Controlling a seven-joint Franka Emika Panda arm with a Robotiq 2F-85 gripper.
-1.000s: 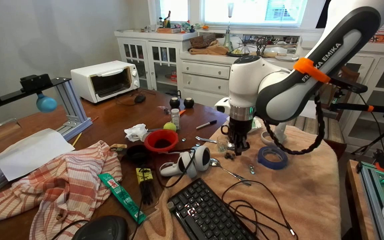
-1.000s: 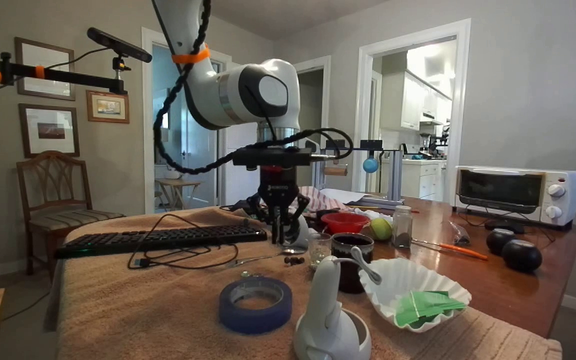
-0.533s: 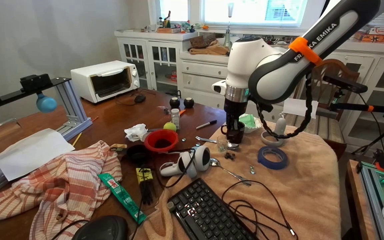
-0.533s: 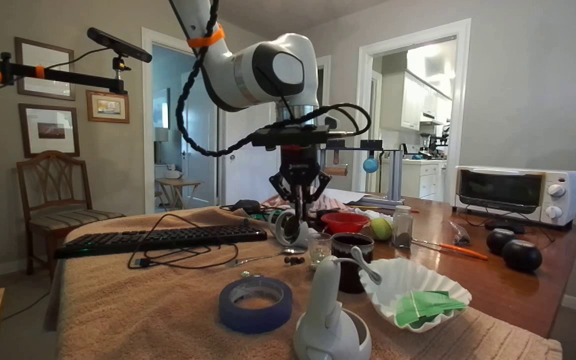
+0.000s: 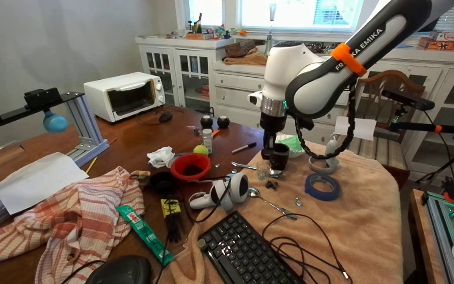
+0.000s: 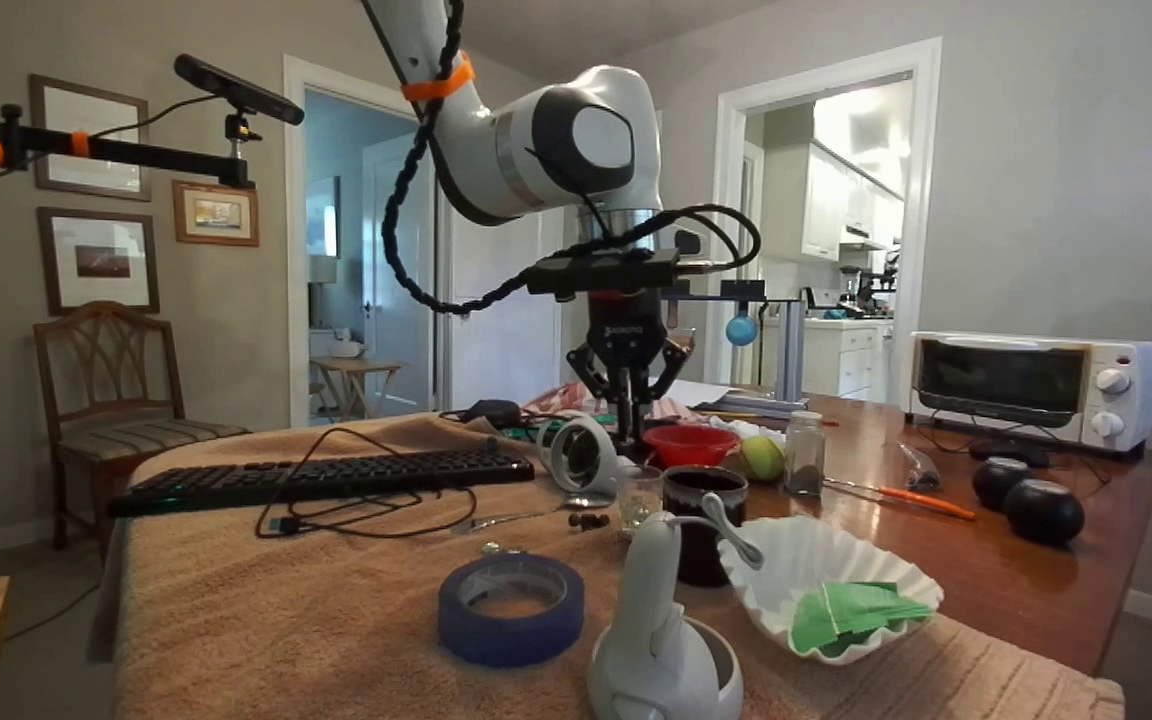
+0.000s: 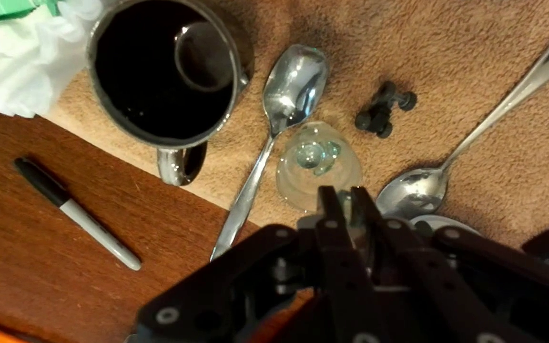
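Nearest, in an exterior view: a white VR controller (image 6: 656,645), with a roll of blue tape (image 6: 511,640) to its left and green packets (image 6: 856,612) in a white fluted bowl (image 6: 781,560) to its right. Middle distance: an upright dark mug (image 6: 704,550); just left of it, a drinking glass (image 6: 639,490) holding greenish glass beads (image 7: 310,155); a spoon (image 7: 278,123) lies between the two. Near the glass, the gripper (image 6: 629,446) hangs pointing downward, its fingers (image 7: 334,238) separated by a narrow gap; whether they grasp anything cannot be told. Beyond: red bowl (image 6: 691,452) and, right of it, tennis ball (image 6: 762,458). Far right: white toaster oven (image 6: 1031,395).
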